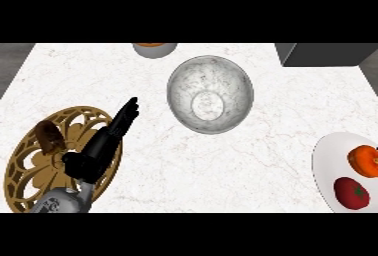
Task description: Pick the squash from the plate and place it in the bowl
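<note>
The bowl [210, 94] sits mid-table [244, 160], ahead of me. At my far right a plate [325, 165] at the view's edge carries 2 things: the squash [365, 160] behind, a tomato [352, 192] in front. At my left, my left hand [103, 145] lies over a trivet [44, 165]. A cup [154, 49] stands behind the bowl, to its left.

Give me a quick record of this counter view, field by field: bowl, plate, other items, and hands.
bowl: grey bowl, centre of counter, nothing in it
plate: white plate at right edge, holding an orange squash and a red tomato
trivet: gold openwork trivet at left, brown item on it
left hand: left hand over trivet, fingers straight
right hand: not in view
</note>
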`<act>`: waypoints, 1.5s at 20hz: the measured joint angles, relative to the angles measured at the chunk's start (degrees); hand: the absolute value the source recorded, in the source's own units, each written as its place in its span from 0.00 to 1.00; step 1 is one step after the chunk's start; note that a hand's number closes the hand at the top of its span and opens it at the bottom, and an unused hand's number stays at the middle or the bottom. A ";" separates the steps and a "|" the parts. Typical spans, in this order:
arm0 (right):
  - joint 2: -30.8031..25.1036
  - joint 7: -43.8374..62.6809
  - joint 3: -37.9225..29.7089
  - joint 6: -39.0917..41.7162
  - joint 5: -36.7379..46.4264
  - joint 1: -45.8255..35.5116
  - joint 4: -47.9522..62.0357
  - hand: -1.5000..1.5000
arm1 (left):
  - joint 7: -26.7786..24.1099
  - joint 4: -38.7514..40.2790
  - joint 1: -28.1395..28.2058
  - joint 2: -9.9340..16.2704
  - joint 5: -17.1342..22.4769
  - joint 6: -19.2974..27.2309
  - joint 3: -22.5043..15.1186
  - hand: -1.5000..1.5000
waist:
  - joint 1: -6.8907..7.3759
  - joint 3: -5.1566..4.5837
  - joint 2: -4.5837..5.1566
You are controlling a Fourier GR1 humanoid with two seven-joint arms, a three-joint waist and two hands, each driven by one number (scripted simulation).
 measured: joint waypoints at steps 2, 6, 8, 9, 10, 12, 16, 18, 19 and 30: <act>-4.38 6.66 2.29 2.75 1.76 0.55 0.64 0.00 | 0.45 -0.29 -0.25 -0.06 0.18 -0.56 -0.14 0.50 | 0.61 -0.08 0.08; -11.61 19.05 6.94 13.72 1.73 1.40 0.07 0.00 | 0.15 -0.45 -0.18 -0.27 -0.12 -1.35 -0.85 0.50 | 1.54 -0.26 0.17; -13.93 24.78 8.71 20.74 -0.52 0.77 -1.78 0.00 | 0.18 -0.18 -0.68 -0.10 0.19 -1.96 -0.50 0.50 | 1.74 -0.29 0.17; -14.93 27.75 9.48 24.01 -1.75 0.05 -3.05 0.00 | 0.26 0.03 -0.95 -0.40 0.11 -1.98 -0.65 0.50 | 1.78 -0.28 0.15; -16.36 30.84 9.81 27.39 -3.22 -0.84 -4.11 0.00 | -0.06 0.31 -0.92 -0.91 -0.41 -1.67 -1.06 0.50 | 1.82 -0.24 0.14; -18.76 36.78 9.95 33.31 -6.49 -2.42 -6.56 0.00 | -0.15 0.63 -1.01 -0.93 -0.18 -1.89 -0.54 0.50 | 1.67 -0.15 0.05; -20.58 46.60 10.14 40.65 -11.36 -7.27 -8.76 0.00 | 1.17 -0.46 -0.98 -1.32 -0.36 -1.93 -0.36 0.50 | 1.81 0.03 0.00; -21.11 49.32 10.04 43.13 -13.23 -9.31 -9.47 0.00 | 0.61 -0.45 -0.37 -1.64 -1.09 -2.04 -0.42 0.50 | 1.69 0.09 -0.01; -21.18 49.81 10.02 44.47 -13.91 -10.40 -8.43 0.00 | 1.05 -0.50 -0.66 -1.50 -0.76 -2.52 0.14 0.50 | 1.72 0.11 0.01; -17.59 52.42 12.02 47.01 -10.28 -14.42 -7.40 0.00 | 3.12 -1.57 -0.12 -3.14 -2.55 -4.84 2.69 0.50 | 1.24 0.22 -0.06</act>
